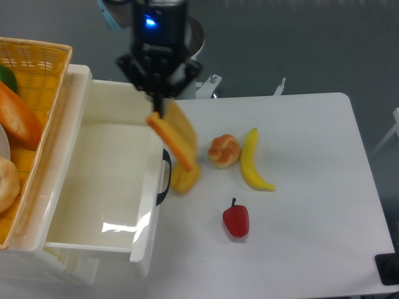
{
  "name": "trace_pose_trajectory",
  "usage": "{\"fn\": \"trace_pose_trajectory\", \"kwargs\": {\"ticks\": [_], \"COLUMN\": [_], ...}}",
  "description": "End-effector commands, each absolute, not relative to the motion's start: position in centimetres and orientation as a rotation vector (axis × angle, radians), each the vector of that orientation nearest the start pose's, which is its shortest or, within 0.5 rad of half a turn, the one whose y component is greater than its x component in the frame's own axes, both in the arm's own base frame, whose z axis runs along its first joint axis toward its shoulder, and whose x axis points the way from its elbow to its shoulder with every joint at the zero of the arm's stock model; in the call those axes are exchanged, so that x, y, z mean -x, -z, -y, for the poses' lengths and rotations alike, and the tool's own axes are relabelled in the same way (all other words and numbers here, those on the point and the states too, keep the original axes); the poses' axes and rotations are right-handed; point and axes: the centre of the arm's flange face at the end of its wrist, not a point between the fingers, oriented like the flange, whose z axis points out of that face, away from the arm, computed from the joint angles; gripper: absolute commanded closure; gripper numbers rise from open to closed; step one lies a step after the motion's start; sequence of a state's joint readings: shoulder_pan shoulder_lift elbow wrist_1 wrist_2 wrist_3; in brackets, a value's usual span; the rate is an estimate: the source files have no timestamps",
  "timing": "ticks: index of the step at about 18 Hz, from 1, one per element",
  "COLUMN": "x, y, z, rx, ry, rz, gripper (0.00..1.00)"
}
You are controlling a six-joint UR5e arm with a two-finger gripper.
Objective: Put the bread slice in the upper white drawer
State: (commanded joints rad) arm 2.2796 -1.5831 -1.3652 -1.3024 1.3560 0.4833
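The black two-finger gripper is pointing down at a tilt, its fingers pinching the top corner of the thin wedge-shaped toy bread slice. The slice is hanging tilted below the gripper, in the air over the front panel of the large glossy white plastic drawer, and it is partly covering the yellow toy bell pepper lying on the white table.

The drawer is standing pulled open, with a dark curved handle on its front; its white floor is showing only a glare spot. To its left, the woven yellow basket is holding orange and cream food toys and something green, all cut off at the picture's edge.

The slice is showing a yellow-orange face with a darker orange crust along its lower-left edge.
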Motion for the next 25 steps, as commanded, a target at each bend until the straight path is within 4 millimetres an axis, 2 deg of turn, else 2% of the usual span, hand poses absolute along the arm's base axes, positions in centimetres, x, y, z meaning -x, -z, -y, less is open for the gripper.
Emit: {"fn": "trace_pose_trajectory", "kwargs": {"ticks": [3, 5, 8, 12, 15, 16, 17, 18, 21, 23, 25], "x": [21.2, 20.7, 20.5, 20.2, 20.2, 20.3, 20.4, 20.6, 20.9, 21.8, 24.8], "y": [-62.1, -61.3, -59.4, -58.1, -58.0, -57.7, -57.5, -57.3, -57.1, -56.8, -56.4], "z": [-50.4, -50.7, -51.0, -51.3, -51.2, -51.2, -51.1, -51.0, -50.9, -50.6, -49.1], "rx": [2.616, 2.629, 2.656, 2.682, 2.683, 2.691, 2.703, 2.714, 2.733, 2.75, 2.775], "ry": [-0.111, -0.096, -0.074, -0.063, -0.068, -0.078, -0.099, -0.114, -0.152, -0.177, -0.222], "rz": [0.206, 0.193, 0.188, 0.179, 0.176, 0.177, 0.182, 0.186, 0.144, 0.1, 0.129], "gripper": [1.0, 0.99, 0.76, 0.6, 0.51, 0.38, 0.12, 0.0, 0.0, 0.0, 0.0]}}
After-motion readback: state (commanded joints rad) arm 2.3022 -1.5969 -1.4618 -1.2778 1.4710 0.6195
